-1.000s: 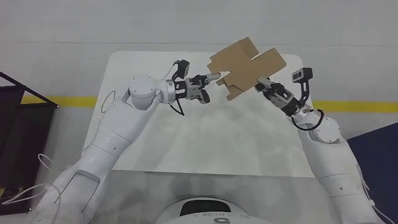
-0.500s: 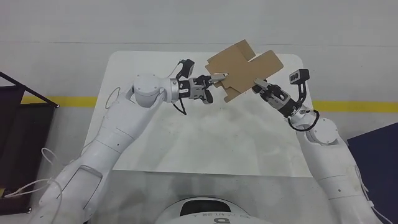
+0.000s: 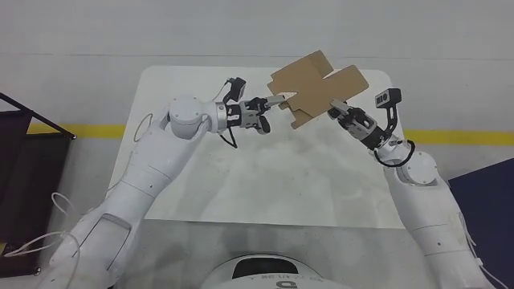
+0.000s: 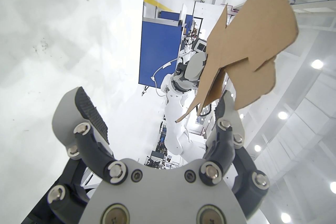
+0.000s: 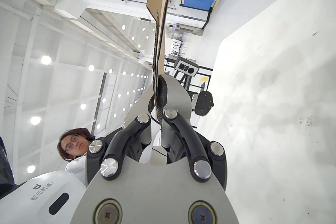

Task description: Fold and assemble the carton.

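- Carton [image 3: 320, 88]: a flat blank of brown corrugated cardboard, matt, with square-cut flaps and notched slots between them; you see it held in the air over the far part of the table, tilted, not yet folded into a box.
- Right gripper [image 5: 157, 100]: clamped tight on the carton's near right edge; its ribbed black pads [image 5: 163, 93] pinch the board from both faces; note in the right wrist view that the board runs edge-on, its fluted core showing.
- Left gripper [image 4: 155, 104]: jaws spread wide, holding nothing; one ribbed fingertip [image 4: 90, 114] stands free above the table; the other sits at the corner of a lower flap; you cannot tell whether it touches.
- Table [image 3: 241, 177]: white and smooth, with rounded corners; faint grey scuffs and small dark specks mark its surface.
- Edges: in the top view the carton's far corner crosses the table's far edge; its left notch faces the left gripper; its right flap ends short of the table's right corner.
- Room: the two forearms come in from either side and flank a wide stretch of tabletop nearer the robot than the carton; a yellow floor line [image 3: 80, 130] runs past the table on both sides.
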